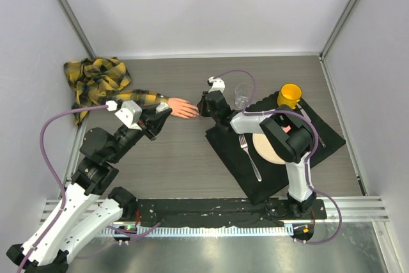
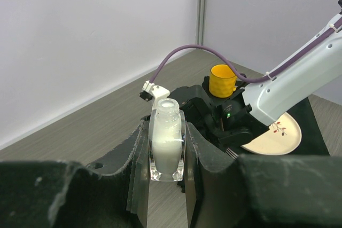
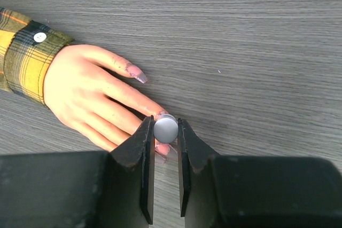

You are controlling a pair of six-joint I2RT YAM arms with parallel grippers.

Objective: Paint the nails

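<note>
A peach-pink fake hand (image 3: 85, 94) lies palm down on the table, sticking out of a yellow-black plaid sleeve (image 3: 24, 57). Its thumb nail (image 3: 140, 77) shows smeared polish. My right gripper (image 3: 165, 127) is shut on a round grey-white brush cap (image 3: 165, 128), held straight over the tips of the middle fingers. A pink nail (image 3: 163, 150) peeks out just below the cap; the brush itself is hidden. My left gripper (image 2: 167, 134) is shut on a small clear bottle (image 2: 167, 142) of white polish, uncapped and upright. From above, the hand (image 1: 183, 108) lies between both grippers.
A black mat (image 1: 291, 177) on the right carries a cream plate (image 1: 263, 150), a fork (image 1: 250, 158) and a yellow cup (image 1: 289, 96). A clear glass (image 1: 243, 96) stands at the mat's far corner. The plaid shirt (image 1: 96, 78) is bunched at the back left by the wall.
</note>
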